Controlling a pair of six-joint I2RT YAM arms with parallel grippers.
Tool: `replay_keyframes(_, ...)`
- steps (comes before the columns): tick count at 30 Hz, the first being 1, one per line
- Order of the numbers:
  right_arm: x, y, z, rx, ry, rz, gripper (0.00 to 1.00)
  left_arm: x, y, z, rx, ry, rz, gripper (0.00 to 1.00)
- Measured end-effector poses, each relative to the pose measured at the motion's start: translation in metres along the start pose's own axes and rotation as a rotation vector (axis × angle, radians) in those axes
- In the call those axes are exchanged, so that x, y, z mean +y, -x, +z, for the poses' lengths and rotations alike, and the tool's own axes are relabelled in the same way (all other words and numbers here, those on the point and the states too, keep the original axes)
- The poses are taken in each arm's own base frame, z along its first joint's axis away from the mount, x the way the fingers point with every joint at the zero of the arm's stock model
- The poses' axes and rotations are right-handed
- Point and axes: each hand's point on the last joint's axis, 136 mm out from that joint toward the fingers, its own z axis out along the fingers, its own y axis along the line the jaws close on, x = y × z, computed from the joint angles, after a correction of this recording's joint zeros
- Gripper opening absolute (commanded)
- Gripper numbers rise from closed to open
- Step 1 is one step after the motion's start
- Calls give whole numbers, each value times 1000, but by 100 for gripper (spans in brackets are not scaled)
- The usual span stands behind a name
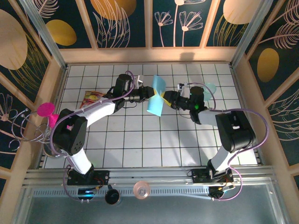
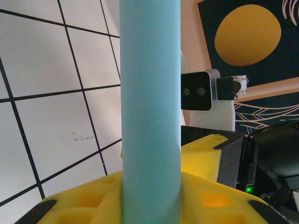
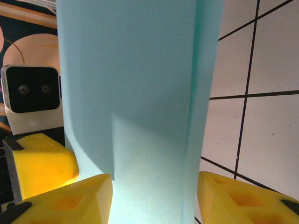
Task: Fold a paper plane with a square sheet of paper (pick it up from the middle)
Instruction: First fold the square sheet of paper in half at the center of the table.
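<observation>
1. At the near rail, between the two arm bases, a small dark cup (image 1: 112,197) and a pinkish translucent disc (image 1: 141,190) are sitting near each other, well apart from the claws.
2. Beyond them the white-tiled tabletop (image 1: 140,140) is stretching toward the two claws, which are meeting nose to nose above its middle.
3. The left claw (image 1: 153,94) is clamping the sheet of paper (image 1: 154,106) at its pinched waist. In its wrist view the light-blue strip (image 2: 150,93) is rising between its yellow pads (image 2: 70,205).
4. The right claw (image 1: 166,99) is clamping the same waist from the other side (its wrist view is showing the paper (image 3: 135,93) squeezed between its yellow fingers (image 3: 243,200)).
5. The sheet is hanging in the air above the tiles, fanning out above and below the grip like a bow tie.
6. Each wrist camera's sight is being blocked by the paper, with the other claw's yellow finger (image 2: 205,156) peeking past its edge.
7. To the left, a red-and-yellow snack packet (image 1: 92,98) is lying on the tiles, and a pink object (image 1: 46,110) is standing by the left wall.
8. Just behind the right arm, a translucent pale-teal cup (image 1: 211,87) is standing, partly hidden.
</observation>
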Motion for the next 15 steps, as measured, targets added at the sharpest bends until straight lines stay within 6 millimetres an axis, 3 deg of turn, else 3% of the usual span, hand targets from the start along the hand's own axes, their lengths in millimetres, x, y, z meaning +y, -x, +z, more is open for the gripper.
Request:
replay_keyframes(6,0,-1,1,5,-1,-1,45,14,-2,4,2,36,-20,30)
replay_keyframes(8,-4,-1,1,4,-21,1,49,21,-2,4,-6,63,-24,30)
replay_keyframes(15,-45,10,-1,-54,-245,16,48,58,-8,9,-17,171,-45,30)
